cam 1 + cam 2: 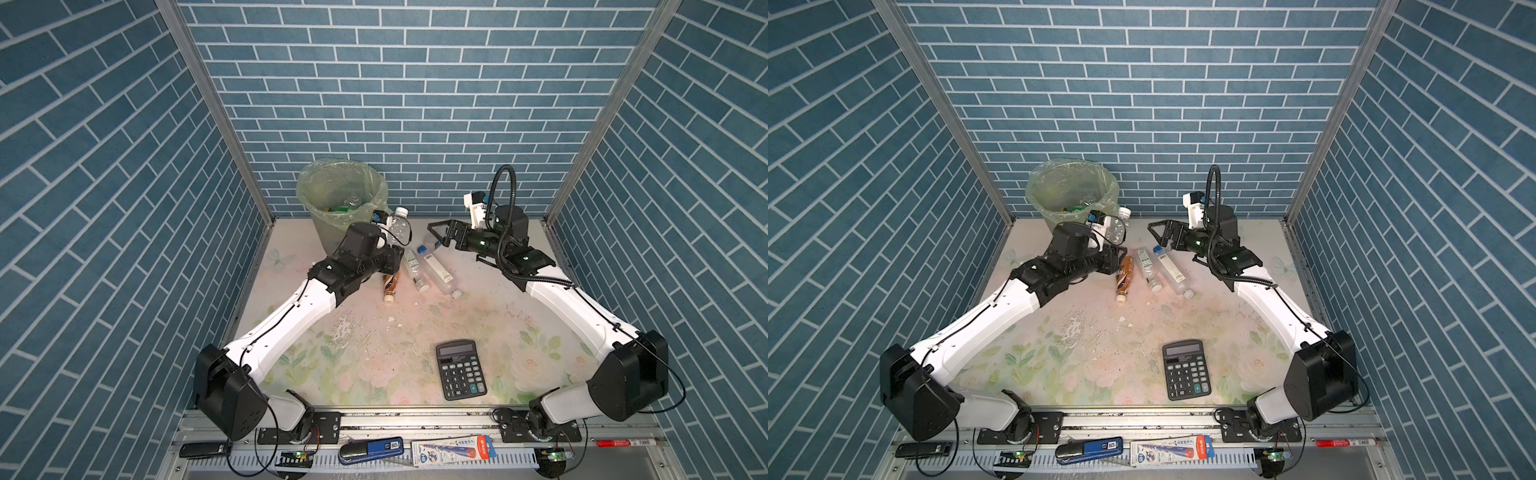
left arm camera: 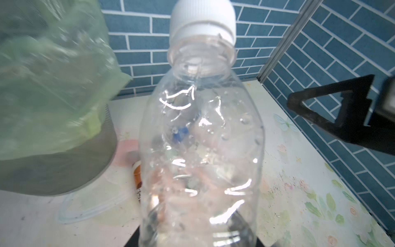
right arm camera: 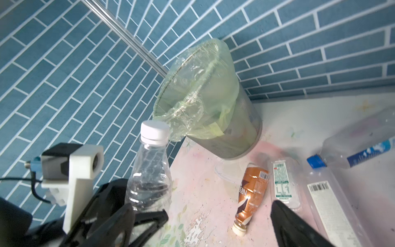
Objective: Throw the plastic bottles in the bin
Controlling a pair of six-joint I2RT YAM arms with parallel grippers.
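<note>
The left tool (image 3: 141, 205) is closed on the lower part of a clear plastic bottle with a white cap (image 1: 397, 226), and its black fingers (image 3: 149, 215) press on the base from both sides. This bottle stands nearly upright with the cap on top, just beside the round grey-green mesh bin (image 1: 326, 235), on the bin's right side in both top views. Its cap is near the folded hem of the pale green plastic bag (image 3: 192, 119) that lines the bin. We cannot tell if they touch. Inside the bin we see several bottles (image 1: 349, 203). The right tool (image 1: 438, 236) is spread wide and holds nothing. It hangs over a clear lying bottle with a blue cap and blue label (image 3: 342, 149). Between the two tools three more bottles lie on the flowered surface (image 1: 374, 332): a brown bottle (image 1: 390, 282), a clear bottle with a green and white label (image 1: 412, 262), and a longer clear bottle with a white label (image 1: 438, 272).
</note>
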